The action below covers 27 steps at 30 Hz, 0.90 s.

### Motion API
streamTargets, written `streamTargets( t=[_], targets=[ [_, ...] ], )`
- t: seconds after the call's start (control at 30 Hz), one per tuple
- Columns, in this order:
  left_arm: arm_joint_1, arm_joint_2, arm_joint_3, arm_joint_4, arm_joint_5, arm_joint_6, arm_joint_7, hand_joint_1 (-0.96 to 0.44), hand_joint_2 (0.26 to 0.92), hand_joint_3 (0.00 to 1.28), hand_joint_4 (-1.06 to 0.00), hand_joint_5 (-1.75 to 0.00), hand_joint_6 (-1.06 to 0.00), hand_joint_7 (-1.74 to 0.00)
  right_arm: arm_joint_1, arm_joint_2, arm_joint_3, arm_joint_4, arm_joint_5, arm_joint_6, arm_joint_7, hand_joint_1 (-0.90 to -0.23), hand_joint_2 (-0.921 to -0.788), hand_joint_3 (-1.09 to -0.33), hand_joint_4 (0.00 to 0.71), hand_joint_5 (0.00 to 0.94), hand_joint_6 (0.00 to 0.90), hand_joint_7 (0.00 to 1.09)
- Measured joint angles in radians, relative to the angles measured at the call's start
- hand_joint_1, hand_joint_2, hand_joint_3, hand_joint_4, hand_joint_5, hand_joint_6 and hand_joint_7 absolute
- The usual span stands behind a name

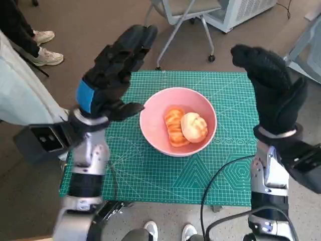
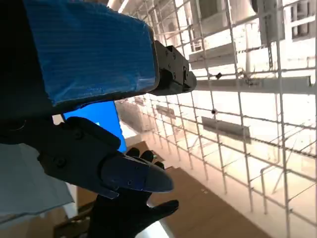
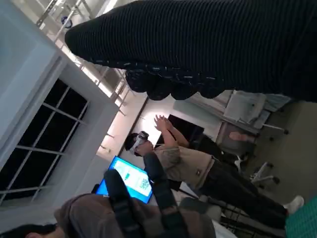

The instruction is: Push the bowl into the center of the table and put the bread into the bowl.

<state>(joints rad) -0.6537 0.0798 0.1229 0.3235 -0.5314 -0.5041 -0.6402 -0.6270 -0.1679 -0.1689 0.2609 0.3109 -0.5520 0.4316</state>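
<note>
This is looking like a lab or an office. A rolling chair (image 1: 188,20) is standing by. A person (image 3: 198,166) is standing near a glowing screen (image 3: 126,179).

Both pale forearms rise upright, hands lifted high. The left hand (image 1: 113,75), black with blue tape over its back, holds nothing, its fingers extended and apart. The gloved right hand (image 1: 271,90) is likewise empty, fingers raised.

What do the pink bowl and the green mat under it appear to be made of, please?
The bowl looks like smooth plastic or glazed ceramic, evenly pink with a soft sheen; which one is unclear. The mat looks like a matte rubbery cutting mat, printed with fine grid lines.
</note>
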Motion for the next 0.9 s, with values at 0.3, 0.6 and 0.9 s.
streamTargets(
  t=[0.3,0.6,0.9],
  targets=[
    [0.009,-0.003,0.004,-0.036,0.061,-0.008,0.044,-0.74,0.921,0.32,-0.1,0.0,-0.21,0.0,-0.026,-0.011,0.008,0.0,-0.015,0.006,-0.018,-0.702,-0.921,-0.771,0.2,0.003,0.1,0.45],
    [0.012,-0.008,-0.001,-0.07,0.104,-0.001,0.091,-0.74,0.921,0.33,-0.11,0.0,-0.21,0.0,-0.037,-0.012,0.025,-0.019,-0.044,0.018,-0.034,-0.715,-0.921,-0.763,0.192,0.001,0.113,0.44],
    [0.023,-0.008,-0.007,-0.1,0.132,0.022,0.122,-0.74,0.921,0.34,-0.1,0.0,-0.22,-0.01,-0.04,-0.02,0.031,-0.027,-0.044,0.03,-0.036,-0.707,-0.921,-0.761,0.188,0.0,0.113,0.42]
  ],
)
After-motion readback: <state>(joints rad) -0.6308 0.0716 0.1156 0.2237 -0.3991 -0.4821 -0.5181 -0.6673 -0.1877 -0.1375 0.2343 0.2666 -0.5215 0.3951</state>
